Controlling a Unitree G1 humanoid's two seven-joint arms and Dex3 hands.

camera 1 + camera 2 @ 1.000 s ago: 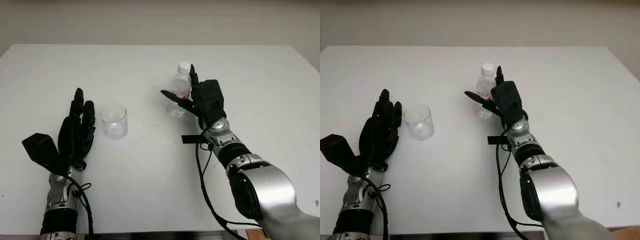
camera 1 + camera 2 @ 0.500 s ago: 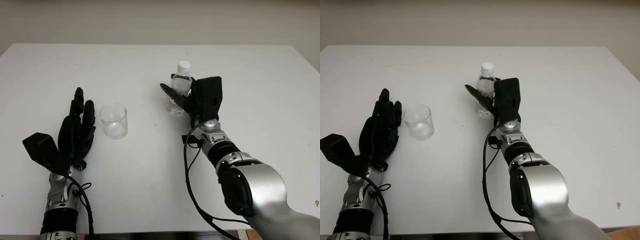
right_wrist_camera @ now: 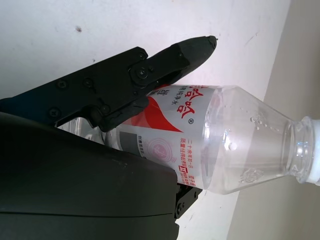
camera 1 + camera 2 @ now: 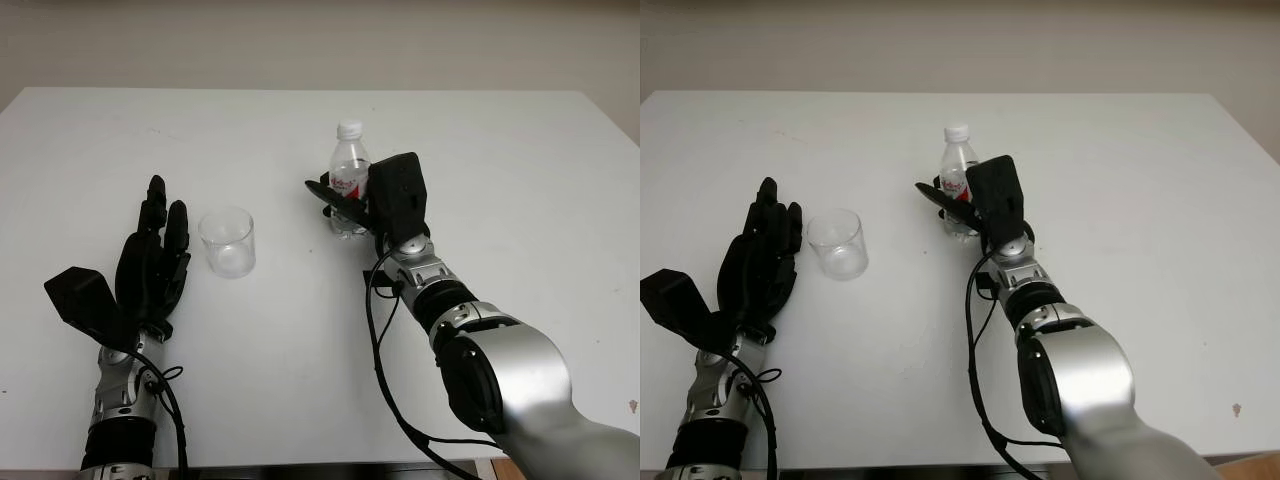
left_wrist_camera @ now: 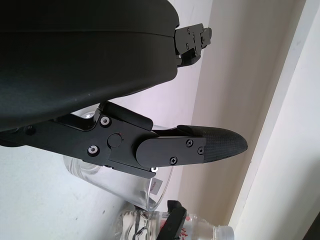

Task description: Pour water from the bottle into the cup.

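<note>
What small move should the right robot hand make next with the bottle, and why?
Probably carry the bottle sideways toward the cup. The right robot hand grips it upright around the label, white cap on, some way from the cup, which stands by the open left robot hand. The cap may need removing before pouring.

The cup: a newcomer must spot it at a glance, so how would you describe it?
On the white table, look just beside the open left hand. The cup stands there upright, well apart from the bottle in the right hand: short, clear, wide-mouthed, no cap or label.
</note>
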